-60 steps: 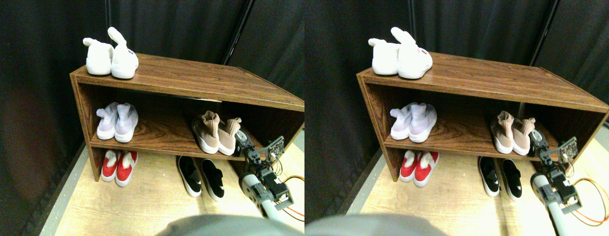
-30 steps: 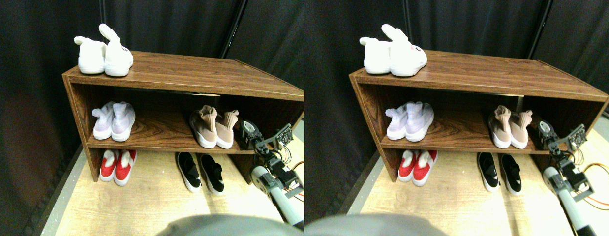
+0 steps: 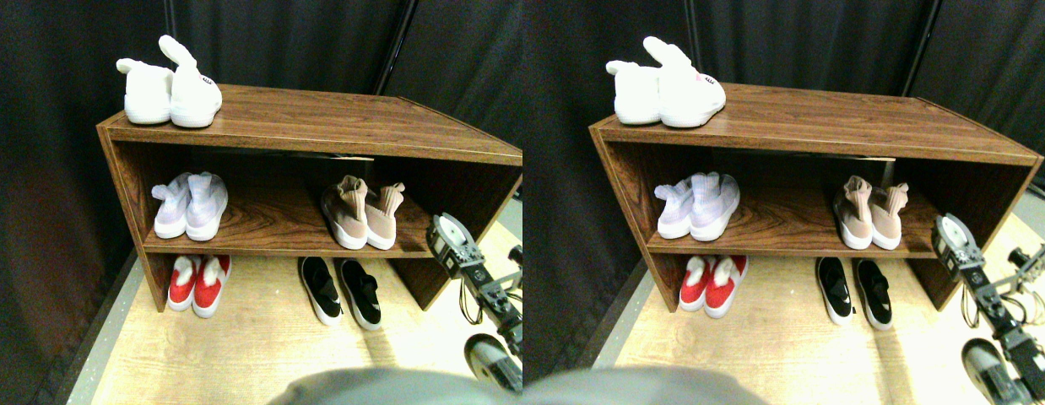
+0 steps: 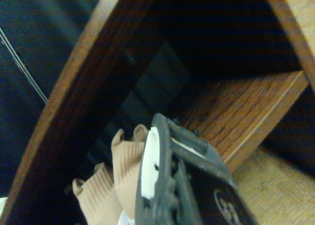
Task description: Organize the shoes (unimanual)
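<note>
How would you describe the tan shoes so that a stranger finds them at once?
Find the wooden shelf. On its middle board, right side, stands the tan pair, above the black pair on the floor. It alone has ribbed sock collars in tan; its neighbour, the lilac pair, stands far left.

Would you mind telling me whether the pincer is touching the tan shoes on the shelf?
Apart. The stereo pair view shows the pincer off to the side of the tan shoes, with bare shelf between them.

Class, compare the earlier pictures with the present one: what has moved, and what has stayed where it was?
The right tool has drawn back from beside the tan shoes on the middle shelf, out past the shelf's front edge, holding nothing. All five pairs stay put: tan, white, lilac, red, black. The whole-picture shift is camera motion.
</note>
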Controlling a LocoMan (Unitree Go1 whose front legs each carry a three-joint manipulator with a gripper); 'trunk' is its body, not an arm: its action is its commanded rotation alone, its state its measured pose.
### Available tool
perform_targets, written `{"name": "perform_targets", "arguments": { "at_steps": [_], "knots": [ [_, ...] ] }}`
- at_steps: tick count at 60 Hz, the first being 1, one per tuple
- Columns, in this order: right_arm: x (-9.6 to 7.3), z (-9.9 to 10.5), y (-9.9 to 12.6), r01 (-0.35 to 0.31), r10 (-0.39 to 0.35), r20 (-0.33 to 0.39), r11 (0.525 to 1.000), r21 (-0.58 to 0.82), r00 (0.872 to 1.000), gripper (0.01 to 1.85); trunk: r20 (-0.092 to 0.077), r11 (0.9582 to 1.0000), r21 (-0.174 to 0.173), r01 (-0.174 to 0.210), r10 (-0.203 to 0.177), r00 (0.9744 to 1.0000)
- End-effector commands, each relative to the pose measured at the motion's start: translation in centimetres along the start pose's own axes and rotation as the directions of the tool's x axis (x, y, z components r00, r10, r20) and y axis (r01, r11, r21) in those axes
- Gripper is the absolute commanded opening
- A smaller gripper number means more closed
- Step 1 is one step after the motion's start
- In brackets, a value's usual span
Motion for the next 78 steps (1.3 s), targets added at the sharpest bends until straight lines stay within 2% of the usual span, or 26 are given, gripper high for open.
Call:
{"name": "perform_targets", "arguments": {
  "at_steps": [1, 11, 21, 23, 32, 33, 37, 46, 49, 53, 61, 64, 78],
  "knots": [
    [-1.6, 0.2, 1.5, -0.095, 0.096, -0.069, 0.995, 0.023, 0.993, 0.06, -0.027, 0.9996, -0.026, -0.005, 0.004, 0.9996],
    [-3.8, 0.5, 1.4, -0.110, 0.113, -0.080, 0.993, 0.044, 0.990, 0.06, -0.040, 0.9996, -0.028, -0.009, 0.008, 0.9992],
    [-4.7, 0.2, 0.0, -0.097, 0.102, -0.089, 0.993, 0.062, 0.991, 0.06, -0.053, 0.9994, -0.031, -0.013, 0.011, 0.9986],
    [-4.9, -0.1, -0.5, -0.085, 0.088, -0.073, 0.995, 0.050, 0.993, 0.06, -0.058, 0.9994, -0.033, -0.014, 0.012, 0.9983],
    [-5.2, -1.2, -2.4, -0.051, 0.065, -0.168, 0.995, 0.090, 0.984, 0.06, -0.067, 0.9993, -0.034, -0.018, 0.016, 0.9976],
    [-5.2, -1.2, -2.6, -0.048, 0.063, -0.171, 0.994, 0.094, 0.983, 0.06, -0.072, 0.9992, -0.034, -0.020, 0.017, 0.9972],
    [-5.2, -1.6, -3.3, -0.026, 0.047, -0.189, 0.993, 0.115, 0.981, 0.06, -0.075, 0.9991, -0.036, -0.022, 0.019, 0.9970],
    [-4.9, -2.7, -5.9, 0.030, -0.005, -0.198, 0.992, 0.123, 0.980, 0.06, -0.084, 0.9990, -0.035, -0.029, 0.026, 0.9962],
    [-4.7, -3.0, -6.8, 0.068, -0.041, -0.194, 0.989, 0.135, 0.980, 0.06, -0.086, 0.9989, -0.035, -0.030, 0.027, 0.9960],
    [-4.5, -3.3, -7.7, 0.079, -0.055, -0.193, 0.989, 0.121, 0.980, 0.06, -0.083, 0.9990, -0.033, -0.031, 0.028, 0.9961],
    [-3.1, -3.3, -9.8, 0.117, -0.091, -0.185, 0.984, 0.134, 0.979, 0.06, -0.085, 0.9991, -0.029, -0.030, 0.027, 0.9961],
    [-2.6, -3.3, -10.7, 0.149, -0.127, -0.166, 0.981, 0.123, 0.978, 0.06, -0.083, 0.9991, -0.027, -0.032, 0.029, 0.9961],
    [-0.8, -3.2, -12.3, 0.196, -0.180, -0.109, 0.969, 0.152, 0.978, 0.06, -0.082, 0.9990, -0.025, -0.036, 0.033, 0.9961]
  ]
}}
